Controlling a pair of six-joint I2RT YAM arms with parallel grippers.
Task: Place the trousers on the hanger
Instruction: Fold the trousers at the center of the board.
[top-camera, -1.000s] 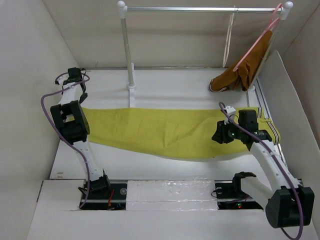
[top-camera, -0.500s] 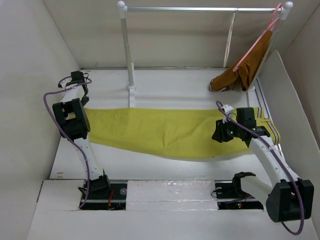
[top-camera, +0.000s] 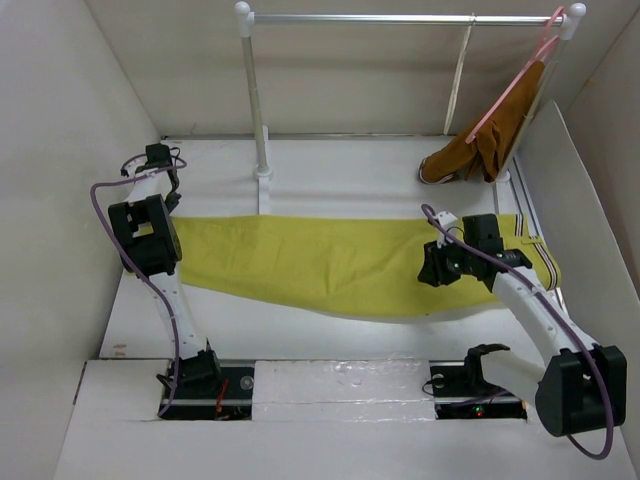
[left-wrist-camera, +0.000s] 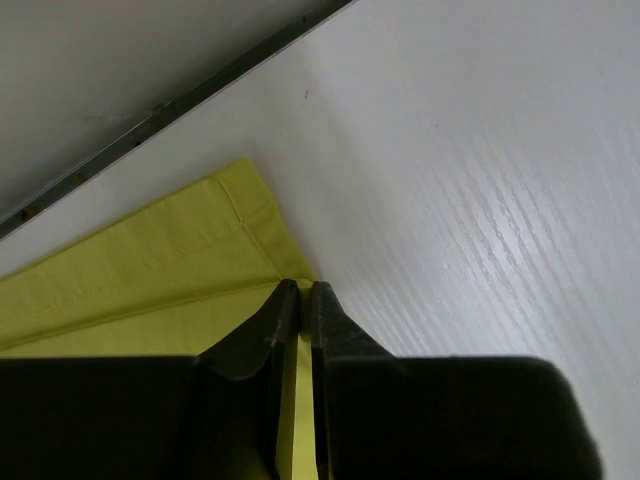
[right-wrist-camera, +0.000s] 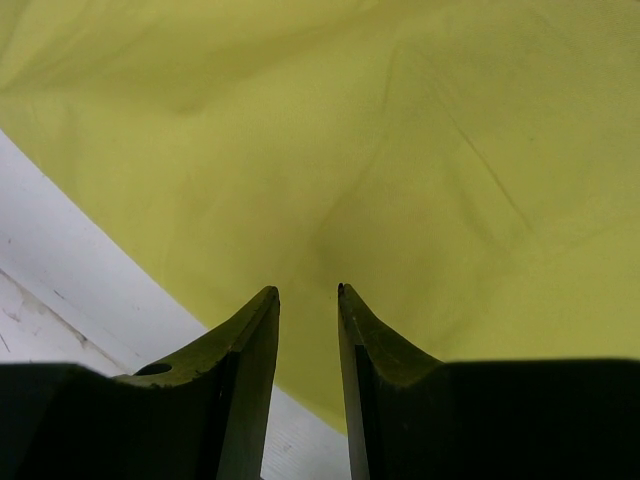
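The trousers (top-camera: 330, 260) lie flat across the surface (top-camera: 350, 180), hems to the left and striped waistband to the right. The hanger (top-camera: 458, 80) hangs from the rail (top-camera: 400, 18) at the back, well apart from them.

The left end effector (left-wrist-camera: 297, 290) is closed on the hem corner, with only a thin sliver of yellow cloth showing between its fingers. That shallow bite is the first risk: once the leg's weight comes onto it in a lift, the cloth could slide out. It may also hold only one layer or one leg (the wrist view does not show which), and then the other leg would trail and bunch.

The right end effector (right-wrist-camera: 307, 292) hangs over the cloth near the waist with its jaws partly apart and nothing between them. If the left lifts alone, the waist end drags across the surface and the trousers twist.

The hanger is a narrow loop hung loosely, so a pushed leg could swing it, or knock it off the rail, instead of passing through. The pink hanger (top-camera: 510, 85) and its brown garment (top-camera: 480, 150) hang near it, so a wide approach from the right could snag them.
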